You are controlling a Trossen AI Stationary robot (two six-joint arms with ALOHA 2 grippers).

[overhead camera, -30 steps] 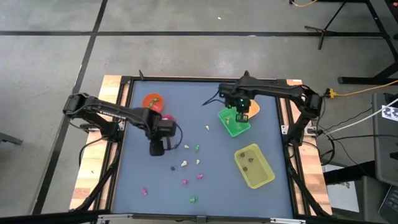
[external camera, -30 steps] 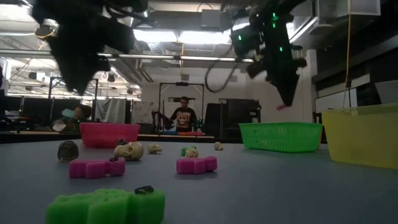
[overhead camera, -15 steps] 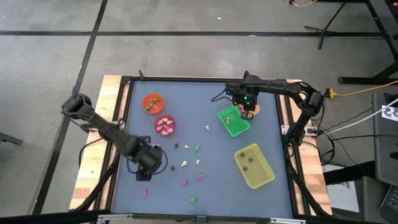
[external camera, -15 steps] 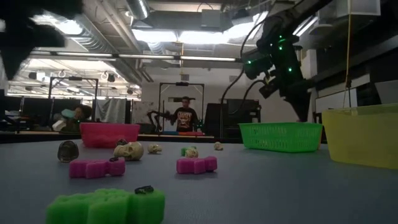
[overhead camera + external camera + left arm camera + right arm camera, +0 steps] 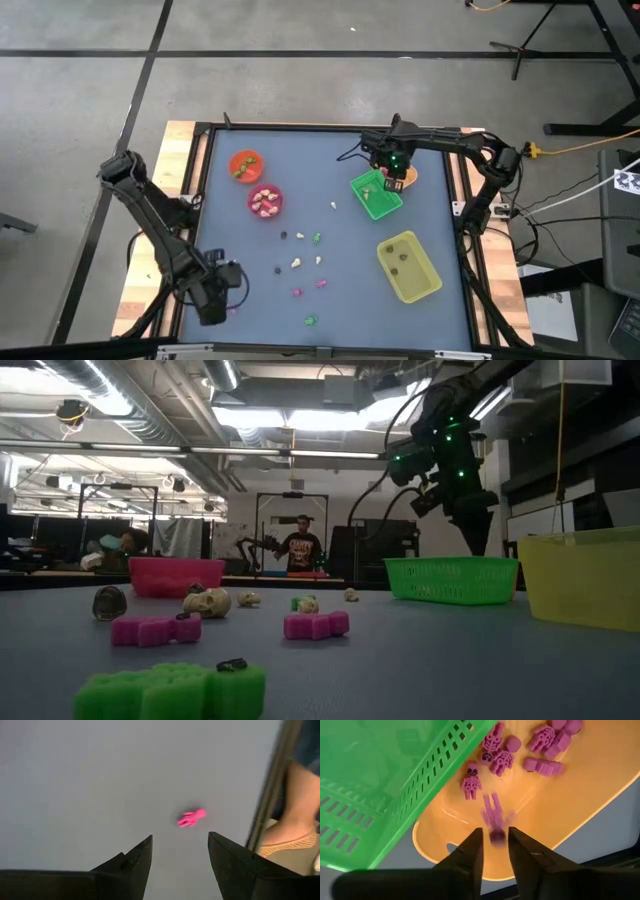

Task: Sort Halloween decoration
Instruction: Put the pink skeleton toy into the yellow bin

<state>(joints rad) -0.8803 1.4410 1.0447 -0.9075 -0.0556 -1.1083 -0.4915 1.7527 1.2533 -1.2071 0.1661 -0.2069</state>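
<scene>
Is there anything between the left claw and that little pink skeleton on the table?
No. In the left wrist view only bare grey table lies between the open left gripper and the pink skeleton.

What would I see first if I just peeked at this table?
Probably the bright trays on the right side of the table: a green tray with an orange tray tucked beside it, holding pink skeletons, and a yellow tray nearer the front. The right gripper hovers over the orange tray with a pink skeleton blurred just past its fingertips. At the front left corner, the left gripper hangs open over a lone pink trinket.
</scene>
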